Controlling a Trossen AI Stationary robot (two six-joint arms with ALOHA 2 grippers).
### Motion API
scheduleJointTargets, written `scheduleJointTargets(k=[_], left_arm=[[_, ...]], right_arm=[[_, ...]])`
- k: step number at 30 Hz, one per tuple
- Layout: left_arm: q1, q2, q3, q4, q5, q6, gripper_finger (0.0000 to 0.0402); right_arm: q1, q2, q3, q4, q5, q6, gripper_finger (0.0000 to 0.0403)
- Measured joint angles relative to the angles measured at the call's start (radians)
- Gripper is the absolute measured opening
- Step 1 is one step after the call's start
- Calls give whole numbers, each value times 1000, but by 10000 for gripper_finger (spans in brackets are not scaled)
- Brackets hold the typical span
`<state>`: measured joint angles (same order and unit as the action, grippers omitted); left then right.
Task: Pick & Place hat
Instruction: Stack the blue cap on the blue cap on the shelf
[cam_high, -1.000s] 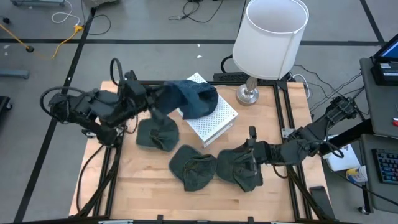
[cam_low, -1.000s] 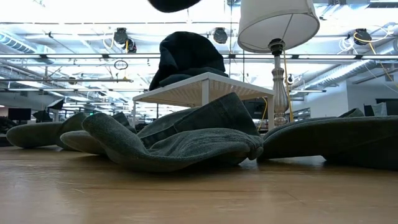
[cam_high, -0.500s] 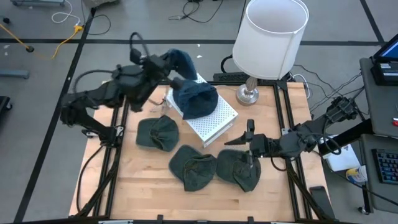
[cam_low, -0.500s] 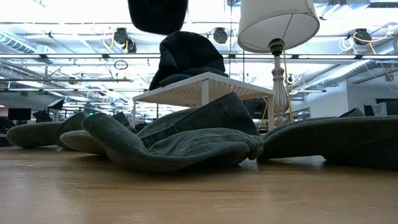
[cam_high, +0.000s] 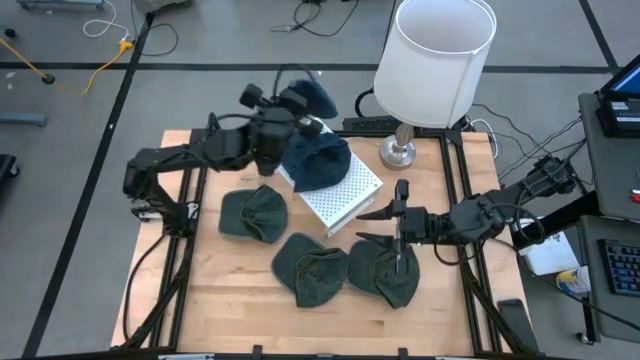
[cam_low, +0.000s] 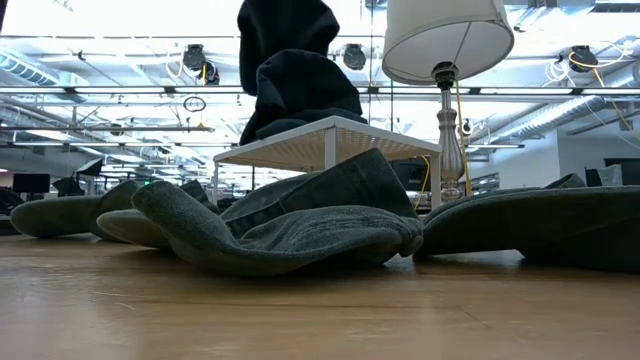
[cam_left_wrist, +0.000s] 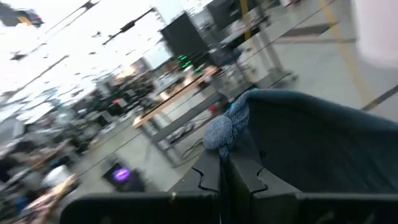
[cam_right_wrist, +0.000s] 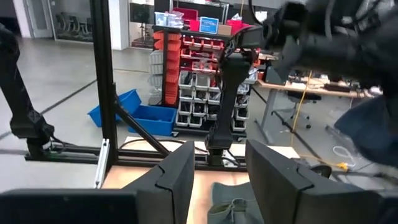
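My left gripper (cam_high: 296, 112) is shut on a dark blue hat (cam_high: 312, 93) and holds it in the air at the far side of the white stand (cam_high: 345, 195). The low view shows this hat (cam_low: 285, 25) just above a second blue hat (cam_low: 300, 95) whose underside rests on the stand top (cam_low: 330, 130). Three grey-green hats (cam_high: 252, 213) (cam_high: 310, 268) (cam_high: 388, 275) lie flat on the table. My right gripper (cam_high: 380, 226) is open above the right-hand grey hat, apart from it. My left gripper pinches a bunched edge of the blue hat (cam_left_wrist: 221, 132) between its two shut fingers (cam_left_wrist: 208, 177). The hat is lifted clear of the table, and its body (cam_left_wrist: 311, 146) spreads out beyond the fingers. In the low view it hangs right over the hat on the stand.
A lamp with a large white shade (cam_high: 437, 55) and a metal foot (cam_high: 398, 152) stands at the table's far right corner. Dark frame rails (cam_high: 462, 190) run along the left and right edges. Bare wood (cam_high: 230, 310) lies near the front edge.
My left gripper has swung from the table's left side toward the far edge and the right, carrying the blue hat until it hangs above the stand. My right gripper is still above the right-hand grey hat, which stays on the table.
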<state>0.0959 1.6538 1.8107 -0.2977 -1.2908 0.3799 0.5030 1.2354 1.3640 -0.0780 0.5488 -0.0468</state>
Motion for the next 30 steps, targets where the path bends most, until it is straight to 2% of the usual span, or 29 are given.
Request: scheduleJointTargets(k=[3,10,23,30], left_arm=[[1,35,0,-6,-88,-1,2],[4,97,0,-12,-178,-64,2],[-80,241,0,9,-261,-97,2],[-108,277,0,-2,-267,-74,2]], right_arm=[[0,0,0,0,0,-24,136],[0,0,0,-1,-55,-33,135],[39,0,-1,-2,-57,-48,135],[56,0,-1,-10,-57,-76,132]])
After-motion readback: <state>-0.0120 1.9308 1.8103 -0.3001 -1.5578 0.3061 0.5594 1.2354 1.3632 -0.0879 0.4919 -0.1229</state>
